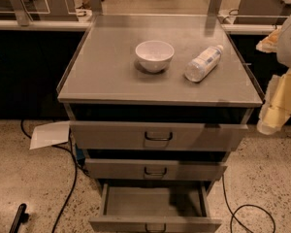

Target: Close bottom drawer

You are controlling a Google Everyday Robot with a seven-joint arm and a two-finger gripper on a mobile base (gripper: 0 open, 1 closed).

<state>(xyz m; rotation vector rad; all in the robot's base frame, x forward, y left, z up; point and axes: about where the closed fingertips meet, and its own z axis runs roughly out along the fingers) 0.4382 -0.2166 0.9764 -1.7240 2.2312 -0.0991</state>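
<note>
The bottom drawer (153, 204) of the grey metal cabinet stands pulled out toward me. Its shallow grey tray is bare and partly in shadow. Its slim front panel (155, 224) with a small dark handle sits at the lower edge of the camera view. The middle drawer (155, 169) and the top drawer (157, 136) are pushed in. My gripper (270, 120), pale yellow and white, hangs at the right edge of the view, level with the cabinet top and well above and to the right of the bottom drawer. It holds nothing that I can see.
A white bowl (154, 55) and a plastic bottle (203, 63) lying on its side rest on the cabinet top (106, 76). A sheet of paper (49, 134) sticks out at the left. Black cables (68, 188) run over the speckled floor on both sides. A black object (18, 218) lies at the bottom left.
</note>
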